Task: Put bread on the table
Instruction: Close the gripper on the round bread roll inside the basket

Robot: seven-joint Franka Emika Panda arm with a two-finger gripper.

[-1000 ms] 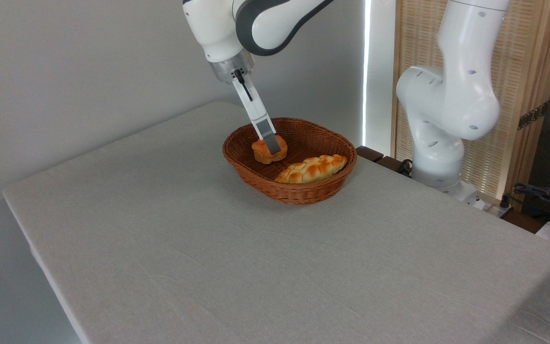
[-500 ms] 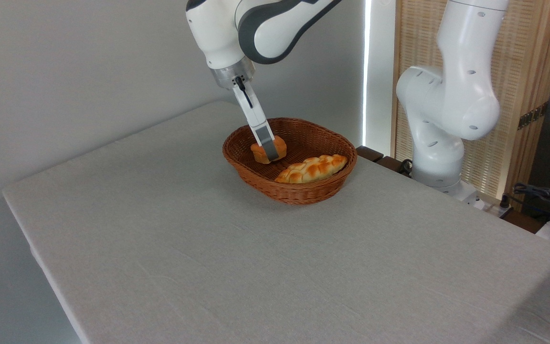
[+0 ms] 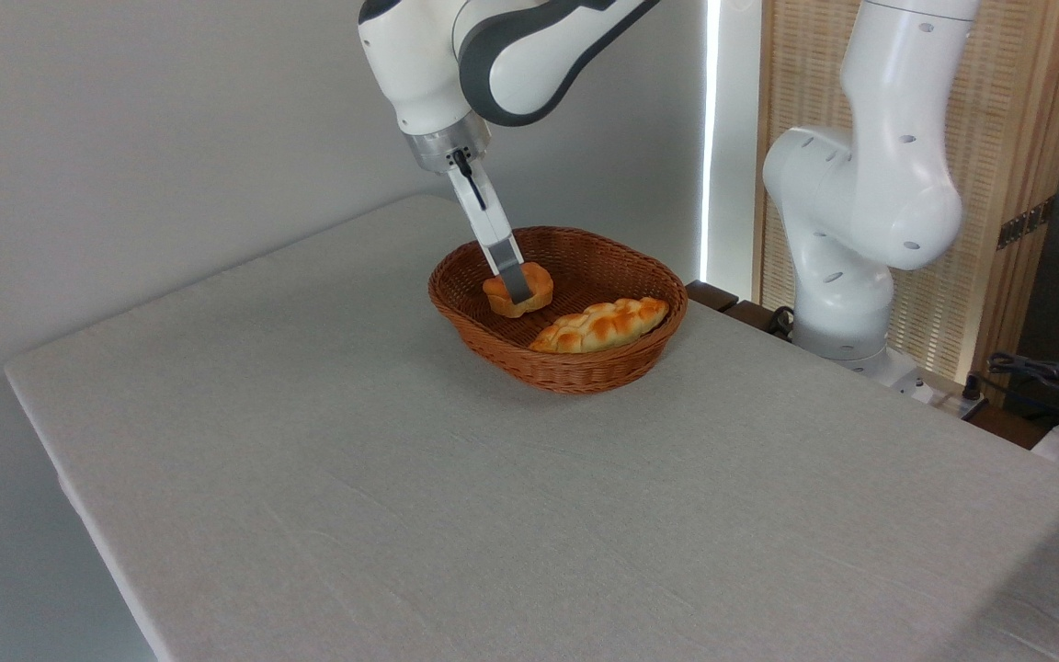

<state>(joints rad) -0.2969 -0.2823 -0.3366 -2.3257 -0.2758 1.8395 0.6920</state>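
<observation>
Grey cloth on the table (image 3: pixel 493 478) lies bare, since the bun (image 3: pixel 518 289) is clamped in the gripper (image 3: pixel 518 292) inside the basket (image 3: pixel 575 368) beside the loaf (image 3: pixel 601 325), so carry and release are judged outstanding.

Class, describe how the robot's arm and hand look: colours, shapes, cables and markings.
The arm is glossy white with rounded joints, small dark dots and a dark grey elbow band. A silver metal collar sits at the wrist. The hand has slim white fingers with grey tips and a short black cable.
</observation>
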